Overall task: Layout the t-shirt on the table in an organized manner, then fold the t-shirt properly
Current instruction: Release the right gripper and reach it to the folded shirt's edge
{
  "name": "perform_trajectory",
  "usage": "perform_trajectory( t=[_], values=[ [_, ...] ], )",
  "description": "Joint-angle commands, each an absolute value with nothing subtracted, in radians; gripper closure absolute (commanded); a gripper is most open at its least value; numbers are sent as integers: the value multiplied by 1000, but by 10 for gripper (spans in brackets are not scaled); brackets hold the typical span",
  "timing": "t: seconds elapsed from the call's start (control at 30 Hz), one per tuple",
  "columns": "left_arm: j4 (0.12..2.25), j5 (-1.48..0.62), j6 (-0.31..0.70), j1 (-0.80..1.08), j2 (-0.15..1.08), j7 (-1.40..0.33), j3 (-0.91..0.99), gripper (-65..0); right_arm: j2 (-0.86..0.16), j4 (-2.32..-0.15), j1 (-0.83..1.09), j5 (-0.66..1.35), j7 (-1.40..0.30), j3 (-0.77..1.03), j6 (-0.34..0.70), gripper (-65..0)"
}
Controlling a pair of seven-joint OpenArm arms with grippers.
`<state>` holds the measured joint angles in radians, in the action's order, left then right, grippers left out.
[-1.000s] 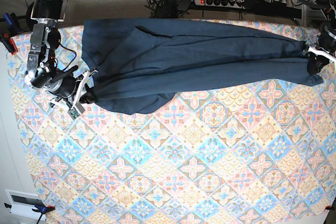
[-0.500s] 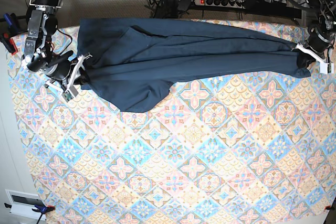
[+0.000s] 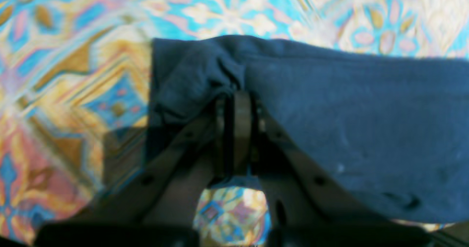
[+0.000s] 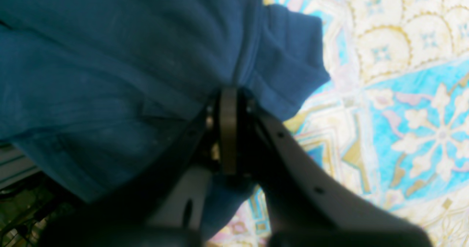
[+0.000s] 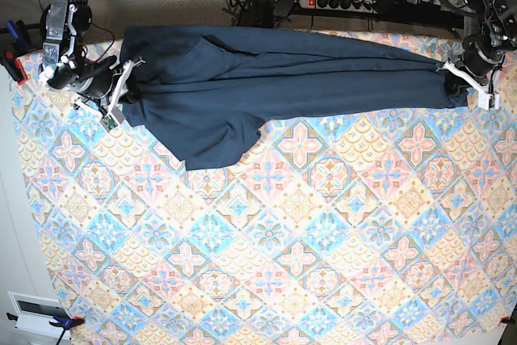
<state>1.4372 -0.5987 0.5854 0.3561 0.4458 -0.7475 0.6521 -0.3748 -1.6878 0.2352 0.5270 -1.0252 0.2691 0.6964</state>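
Table (image 5: 266, 264) bears t-shirt (image 5: 266, 78); ends pinched between both grippers' jaws

The t-shirt (image 5: 283, 78) is showing a plain dark navy all over, with no print. The table (image 5: 299, 256) is wearing a tiled pattern: diamonds of sky blue, pink and cream, each carrying a floral medallion, with ochre edging between them. In the left wrist view, turquoise, gold and pink are dominating the table's pattern. In the right wrist view, cream scallops are sitting beside a turquoise tile with a pale flower.
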Motion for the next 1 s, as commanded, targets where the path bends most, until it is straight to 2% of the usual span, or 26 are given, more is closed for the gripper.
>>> perform_trajectory(
  t=[0.0,0.07,0.13,0.23,0.33,0.57,0.8,0.97],
  values=[
    [1455,-618,588,355,469,-725,670,-85,-394,-1710,226,538,-1013,275,698,0],
    [1455,-650,588,355,467,-730,700,-126,-394,-1718,226,538,-1026,275,698,-5],
    [1455,-697,588,355,467,-731,723,-151,-394,-1741,226,538,-1027,283,698,-36],
    [1455,-782,588,355,467,-734,789,-163,-394,-1801,226,538,-1026,285,698,-108],
    [1449,-874,588,352,464,-806,888,-166,-394,-1882,226,538,-1026,343,698,-143],
    [1449,-923,585,278,461,-974,984,-166,-387,-1928,196,538,-1024,364,698,-145],
    [1454,-931,584,277,461,-970,984,-166,-387,-1911,-51,535,-1027,124,698,-144],
    [1454,-929,584,268,460,-969,984,-165,-329,-1778,-125,348,-1020,16,698,-147]
  ],
)
